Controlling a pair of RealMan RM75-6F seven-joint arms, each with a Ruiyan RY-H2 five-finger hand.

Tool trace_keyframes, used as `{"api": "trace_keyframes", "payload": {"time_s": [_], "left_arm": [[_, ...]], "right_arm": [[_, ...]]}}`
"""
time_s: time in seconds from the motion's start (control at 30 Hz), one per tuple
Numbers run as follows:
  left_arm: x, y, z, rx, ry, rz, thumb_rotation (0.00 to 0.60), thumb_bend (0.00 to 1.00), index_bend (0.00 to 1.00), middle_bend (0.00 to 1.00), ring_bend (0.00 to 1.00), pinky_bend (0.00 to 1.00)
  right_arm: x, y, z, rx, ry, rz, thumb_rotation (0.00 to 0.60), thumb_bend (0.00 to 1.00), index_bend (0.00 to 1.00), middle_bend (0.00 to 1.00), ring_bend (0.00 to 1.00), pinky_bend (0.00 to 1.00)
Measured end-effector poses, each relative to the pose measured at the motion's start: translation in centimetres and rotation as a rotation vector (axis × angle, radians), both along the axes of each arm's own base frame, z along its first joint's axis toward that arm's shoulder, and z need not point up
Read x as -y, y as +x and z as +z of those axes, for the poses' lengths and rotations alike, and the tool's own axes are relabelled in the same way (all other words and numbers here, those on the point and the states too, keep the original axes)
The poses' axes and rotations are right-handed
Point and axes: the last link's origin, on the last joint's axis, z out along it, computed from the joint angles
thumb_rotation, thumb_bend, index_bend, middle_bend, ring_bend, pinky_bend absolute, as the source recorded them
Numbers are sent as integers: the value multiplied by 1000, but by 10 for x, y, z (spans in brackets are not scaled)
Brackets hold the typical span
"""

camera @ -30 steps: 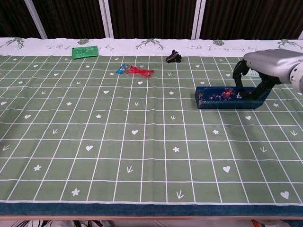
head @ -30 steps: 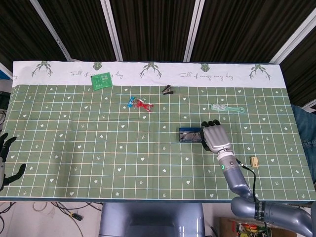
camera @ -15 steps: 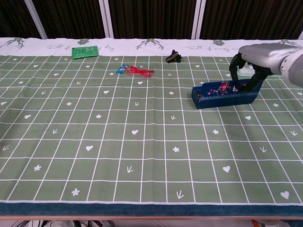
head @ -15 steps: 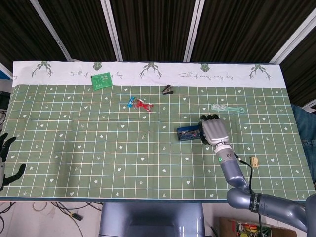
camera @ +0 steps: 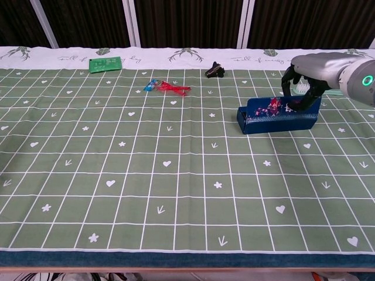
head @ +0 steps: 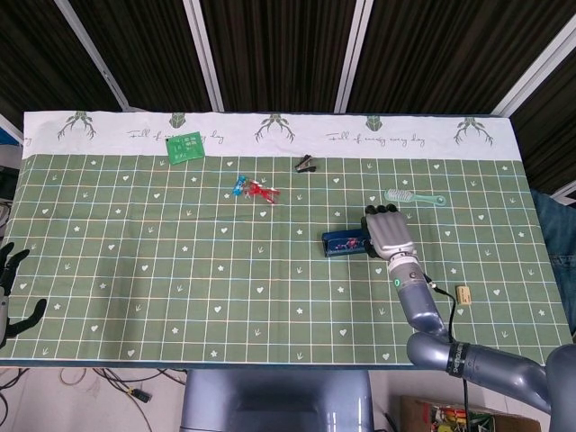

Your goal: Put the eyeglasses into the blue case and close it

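Blue case [camera: 276, 115] is being gripped at its right end by the right hand [camera: 304, 89], its fingers [head: 382, 214] curled over the case's rim, at centre right of the bench [camera: 176, 193]. Red glasses [camera: 173, 88] are lying well apart, upper centre. The left hand [head: 11, 290], lower left, is being held with fingers spread, holding nothing.

A long table [head: 108, 297] is filling both views, wearing a green grid-patterned cloth printed with small white hearts, stars and arrows. A white band with deer-head prints and cursive lettering [head: 360, 135] is running along its far edge. Behind it, dark ribbed panels [head: 279, 54] split by pale slanted bars are rising. Tangled cables, possibly on the floor [head: 81, 378], are showing below the near left corner.
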Motion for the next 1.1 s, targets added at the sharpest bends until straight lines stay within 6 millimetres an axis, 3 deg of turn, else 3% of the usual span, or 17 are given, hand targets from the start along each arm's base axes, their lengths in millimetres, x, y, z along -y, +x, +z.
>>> {"api": "trace_keyframes", "payload": {"time_s": [0.53, 0.63, 0.87, 1.1], "left_arm": [[0, 0, 0, -2, -3, 0, 600, 318, 116, 0, 0, 0], [0, 0, 0, -1, -3, 1, 600, 318, 116, 0, 0, 0], [0, 0, 0, -2, -5, 2, 600, 318, 116, 0, 0, 0], [0, 0, -1, -2, -7, 3, 600, 318, 116, 0, 0, 0]], "right_arm": [[15, 2, -5, -11, -7, -32, 600, 525, 767, 226, 214, 184], [18, 1, -6, -14, -6, -43, 600, 525, 676, 223, 212, 184], [20, 0, -10, -19, 5, -49, 600, 525, 355, 212, 210, 184], [19, 4, -14, -15, 23, -39, 600, 526, 207, 206, 209, 184]]}}
